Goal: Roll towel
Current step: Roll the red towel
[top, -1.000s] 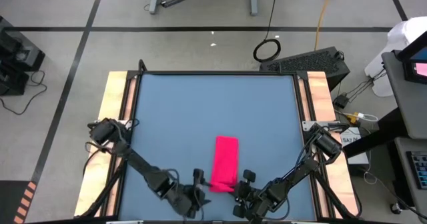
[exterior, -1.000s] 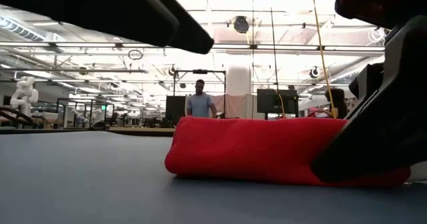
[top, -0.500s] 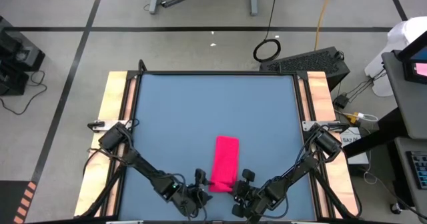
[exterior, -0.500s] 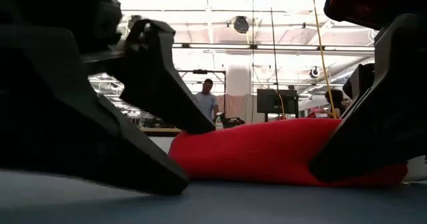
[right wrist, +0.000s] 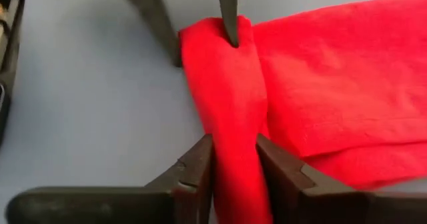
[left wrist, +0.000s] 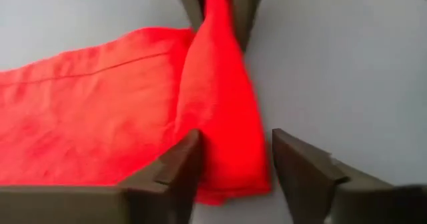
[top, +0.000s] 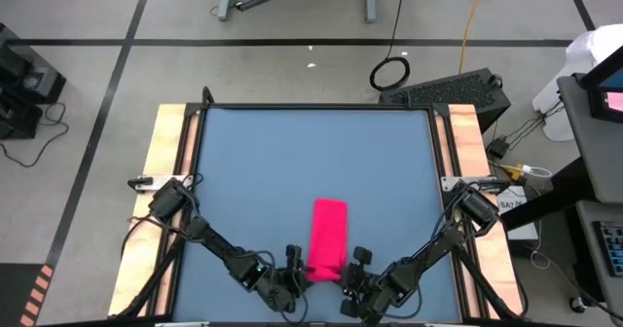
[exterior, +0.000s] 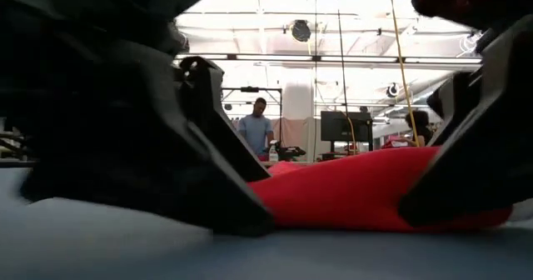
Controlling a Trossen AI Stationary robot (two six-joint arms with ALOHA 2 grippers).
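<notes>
Blue counter (top: pixel 292 171) carries the towel (top: pixel 328 237) near its front edge, long axis running front to back. Both grippers meet at its near end: right gripper (right wrist: pixel 235 159) fingers pinch the raised fold; left gripper (left wrist: pixel 235 159) fingers straddle it, spread.

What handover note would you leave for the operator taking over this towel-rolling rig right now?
Right tool: shut on the near end of the bright red-pink soft cloth towel.
Left tool: straddling the same raised fold from the opposite side, not visibly clamped.
Towel: folded into a long strip near the front edge of the blue table, near end pinched up.
Done: strip folded, end gathered.
Left: roll the strip away along its length.
</notes>
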